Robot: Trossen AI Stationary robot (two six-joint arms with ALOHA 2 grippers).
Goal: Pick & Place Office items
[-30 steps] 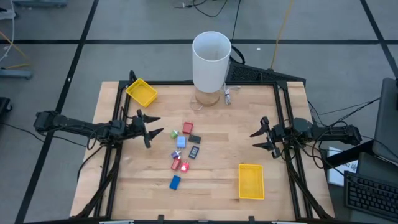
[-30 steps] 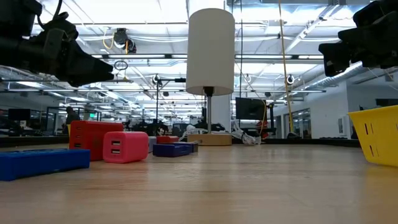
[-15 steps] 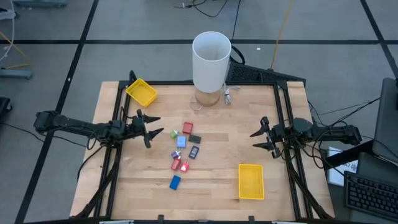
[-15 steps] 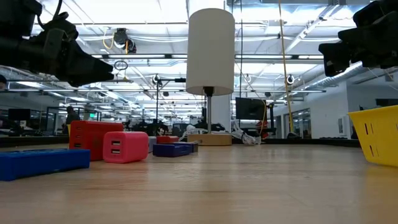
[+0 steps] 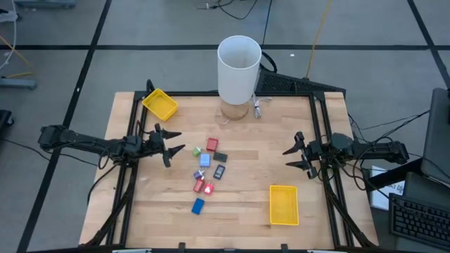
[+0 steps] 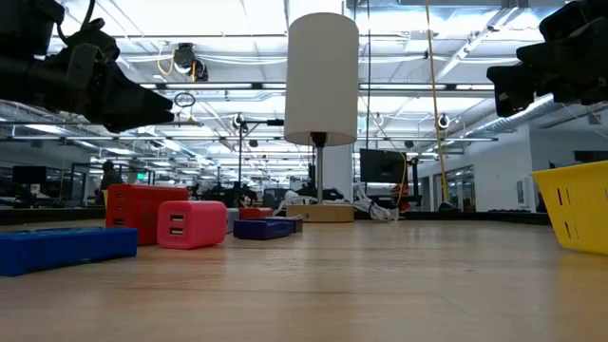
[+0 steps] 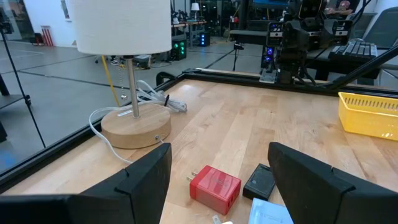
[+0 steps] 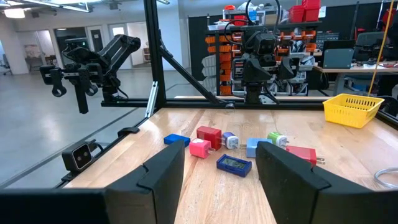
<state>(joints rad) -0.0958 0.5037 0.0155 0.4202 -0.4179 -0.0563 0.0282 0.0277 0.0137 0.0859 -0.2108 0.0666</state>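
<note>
The office items, several tiny blocks, lie loose on the wooden table near its middle: a red one, a green one, a black one, a light blue one, a pink one and a blue one. My left gripper hovers level and open just left of the cluster; the red block shows between its fingers, farther off. My right gripper hovers open near the table's right edge, facing the cluster.
A lamp with a tall white shade stands on a wooden base at the far middle, its cord trailing. One yellow tray sits at the far left corner, another at the near right. Black frame rails run along both sides.
</note>
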